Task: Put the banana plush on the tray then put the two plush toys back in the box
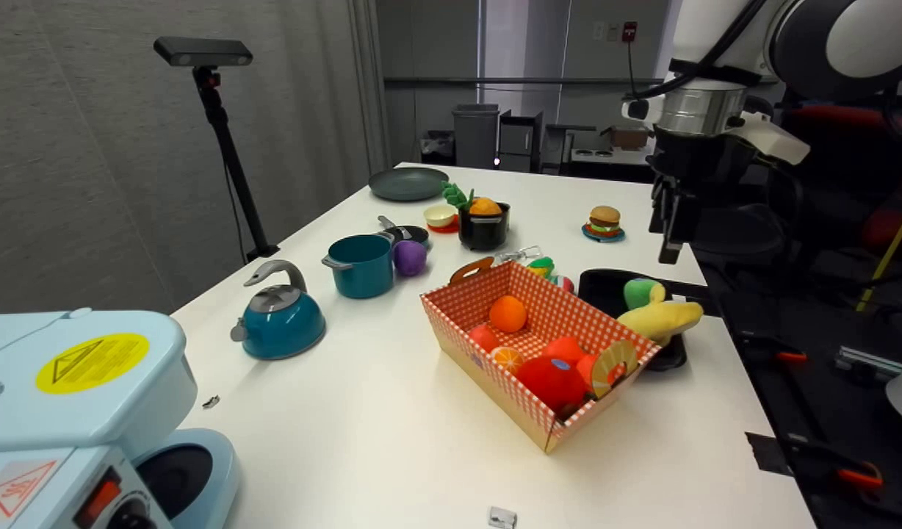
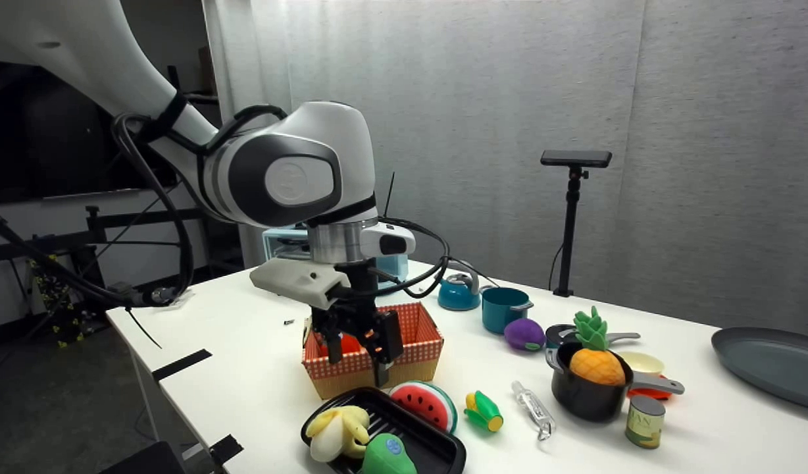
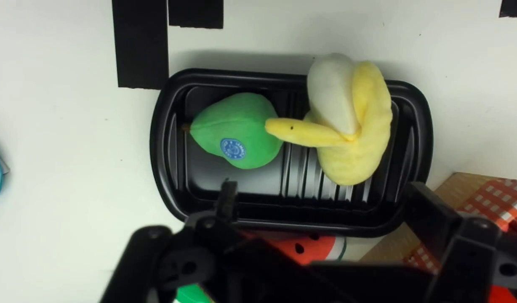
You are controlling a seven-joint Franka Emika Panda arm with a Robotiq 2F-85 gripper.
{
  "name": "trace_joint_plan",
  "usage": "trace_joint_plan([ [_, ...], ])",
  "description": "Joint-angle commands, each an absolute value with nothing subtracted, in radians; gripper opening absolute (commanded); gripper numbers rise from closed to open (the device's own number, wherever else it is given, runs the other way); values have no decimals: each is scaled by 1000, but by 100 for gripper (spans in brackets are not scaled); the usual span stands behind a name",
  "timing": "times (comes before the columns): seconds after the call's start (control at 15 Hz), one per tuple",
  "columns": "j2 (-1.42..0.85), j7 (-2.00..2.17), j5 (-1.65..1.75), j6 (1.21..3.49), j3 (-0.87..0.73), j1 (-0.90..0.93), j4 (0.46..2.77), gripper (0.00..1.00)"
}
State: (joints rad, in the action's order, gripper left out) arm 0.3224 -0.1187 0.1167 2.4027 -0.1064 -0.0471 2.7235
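Note:
The banana plush [image 3: 353, 164], pale yellow with a whitish peeled end, lies across the black tray [image 3: 254, 187], its white end over the rim. It shows in both exterior views [image 1: 660, 321] [image 2: 338, 434]. The bright-green plush [image 3: 241, 130] lies beside it in the tray; a banana flap touches it. In an exterior view the green plush [image 2: 387, 454] is cut by the bottom edge. The red-and-white checked box [image 1: 488, 382] stands beside the tray and holds several red and orange toys. My gripper [image 3: 323, 189] is open and empty above the tray; it shows in both exterior views [image 1: 668, 239] [image 2: 359, 368].
A watermelon slice plush [image 2: 427, 405] lies against the tray, near a toy corn [image 2: 484, 411]. Beyond stand a black pot with a pineapple [image 2: 591, 388], a can [image 2: 645, 421], a purple plush [image 2: 524, 334], a teal pot [image 1: 363, 268] and a kettle [image 1: 282, 323].

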Motion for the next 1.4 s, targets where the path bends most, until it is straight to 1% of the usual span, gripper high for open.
trace_joint_plan([
  [0.0,301,-137,102,2400,-119,-70,2720,100],
  [0.8,191,-147,21,2448,-172,-96,2694,100],
  [1.33,112,-146,15,2523,-195,-132,2722,100],
])
